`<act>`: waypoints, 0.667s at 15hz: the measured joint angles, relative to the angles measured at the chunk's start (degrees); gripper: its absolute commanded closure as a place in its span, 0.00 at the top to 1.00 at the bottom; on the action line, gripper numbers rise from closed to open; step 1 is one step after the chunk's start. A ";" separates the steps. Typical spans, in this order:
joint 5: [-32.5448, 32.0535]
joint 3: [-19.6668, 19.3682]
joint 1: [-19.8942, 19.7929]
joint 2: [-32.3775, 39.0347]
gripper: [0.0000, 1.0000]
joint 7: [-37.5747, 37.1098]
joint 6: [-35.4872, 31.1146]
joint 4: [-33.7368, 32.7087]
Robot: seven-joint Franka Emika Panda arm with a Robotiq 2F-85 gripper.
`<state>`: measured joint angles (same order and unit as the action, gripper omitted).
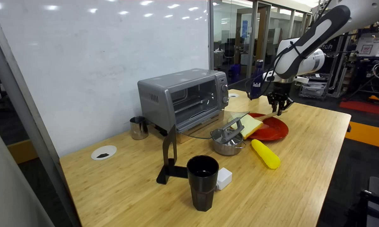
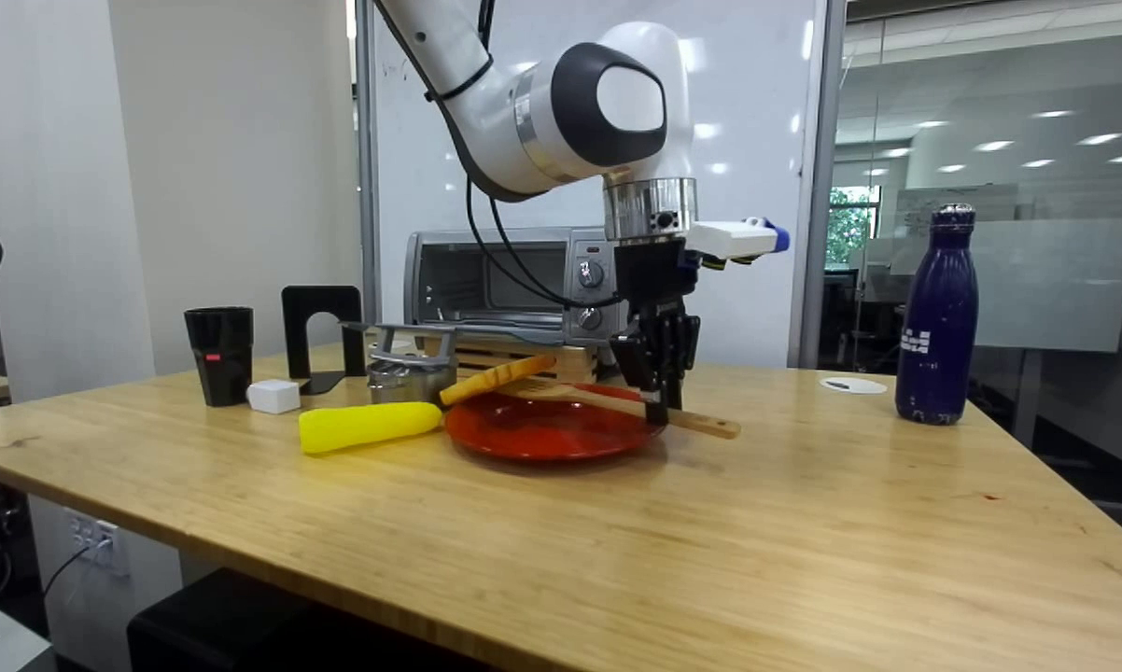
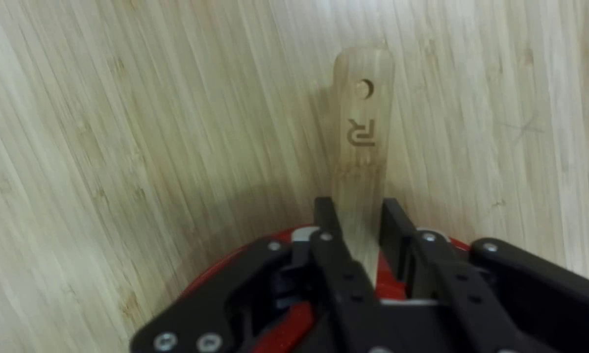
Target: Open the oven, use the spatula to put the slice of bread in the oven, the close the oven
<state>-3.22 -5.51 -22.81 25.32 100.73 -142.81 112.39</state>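
Observation:
The silver-grey oven (image 1: 154,94) stands at the back, also in an exterior view (image 2: 591,297). Its glass door (image 1: 199,135) is down, with its handle (image 1: 235,130) over a metal pot. The pale bread slice (image 1: 247,124) lies tilted at the plate's oven-side edge (image 2: 496,378), over the spatula's blade end. The wooden spatula (image 2: 706,424) lies across the red plate (image 2: 542,437), its handle past the rim. My gripper (image 3: 357,215) has its fingers against both sides of the handle (image 3: 363,122). It is upright over the plate's edge in both exterior views (image 1: 277,111) (image 2: 662,406).
The metal pot (image 1: 229,148) stands under the door, beside the bread. A yellow object (image 1: 266,154) lies by the plate. A black cup (image 1: 203,183), white block (image 1: 224,178), black bookend (image 1: 170,157) and steel cup (image 1: 139,127) stand farther off. A blue bottle (image 2: 939,317) stands opposite.

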 measured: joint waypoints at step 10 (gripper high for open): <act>-3.56 -0.15 0.99 -1.22 0.07 0.00 0.00 2.37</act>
<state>-6.78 -5.66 -21.83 24.10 100.73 -142.81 114.75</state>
